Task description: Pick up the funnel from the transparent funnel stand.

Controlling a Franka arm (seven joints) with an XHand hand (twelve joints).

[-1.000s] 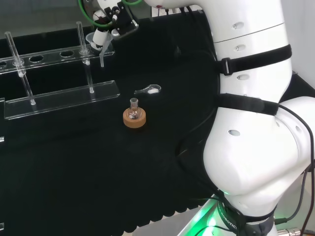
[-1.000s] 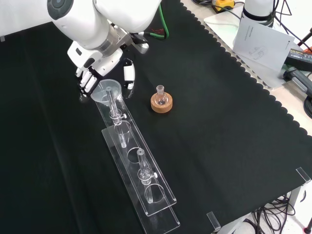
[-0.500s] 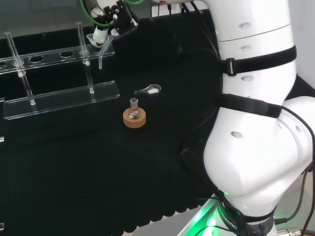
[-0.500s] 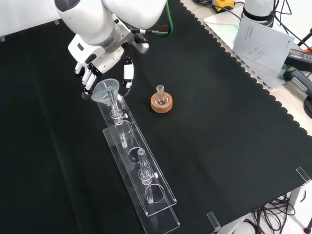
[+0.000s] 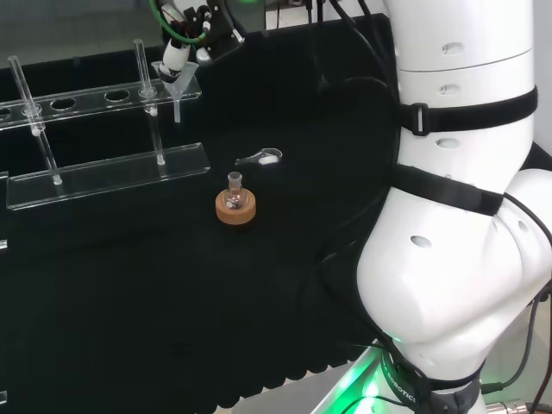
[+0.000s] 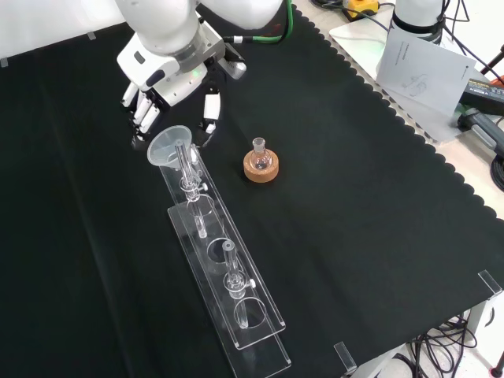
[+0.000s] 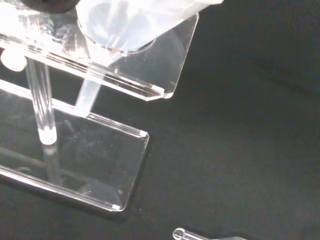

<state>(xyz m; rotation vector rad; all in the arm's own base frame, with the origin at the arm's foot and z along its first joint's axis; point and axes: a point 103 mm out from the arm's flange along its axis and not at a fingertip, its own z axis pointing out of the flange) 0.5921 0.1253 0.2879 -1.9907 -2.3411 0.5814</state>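
The hand [image 6: 169,83] is hanging over the far end of the clear stand [image 6: 224,272] in the front view, its fingers [image 6: 140,110] pointing down on one side of the funnel [image 6: 170,146] and its thumb [image 6: 210,114] reaching down on the other. The funnel is sitting between them, cone wide open at the top, and the fingers are curling in around it; whether they are actually touching the rim is hard to tell from here. In the head view the funnel [image 5: 178,79] is tucked right under the hand [image 5: 185,26], with its stem dropping through the end hole of the stand's upper shelf [image 5: 86,97]. The wrist view is looking past the funnel [image 7: 125,25], showing its stem passing through the shelf [image 7: 145,75] and ending above the base plate [image 7: 90,165]. Out on the black surface [image 6: 354,197], a small flask [image 6: 259,152] is standing upright in a cork ring [image 6: 261,168], well apart from the stand. In the head view a small clear spoon-like piece [image 5: 261,157] is lying just beyond that flask [image 5: 235,188].
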